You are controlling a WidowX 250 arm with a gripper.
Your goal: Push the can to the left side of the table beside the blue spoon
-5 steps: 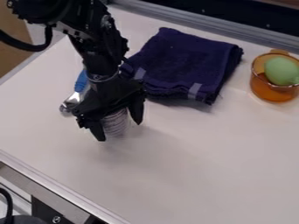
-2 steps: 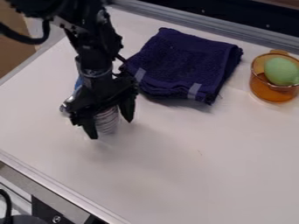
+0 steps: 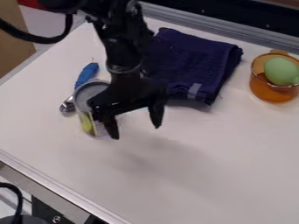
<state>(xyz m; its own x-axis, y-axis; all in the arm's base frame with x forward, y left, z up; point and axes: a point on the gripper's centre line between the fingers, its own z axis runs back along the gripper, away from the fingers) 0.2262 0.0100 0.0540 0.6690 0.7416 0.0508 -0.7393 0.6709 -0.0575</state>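
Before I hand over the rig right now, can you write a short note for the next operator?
Gripper: open, nothing between its fingers, at the can's right side in the view.
Can: upright, right beside the blue spoon; whether they touch, I can't tell.
Done: can is beside the spoon, toward the table's left.
Left: probably just backing the gripper away without nudging the can.

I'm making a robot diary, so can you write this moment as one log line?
can: upright, beside blue spoon | gripper: right of can in view, fingers apart | towel: folded
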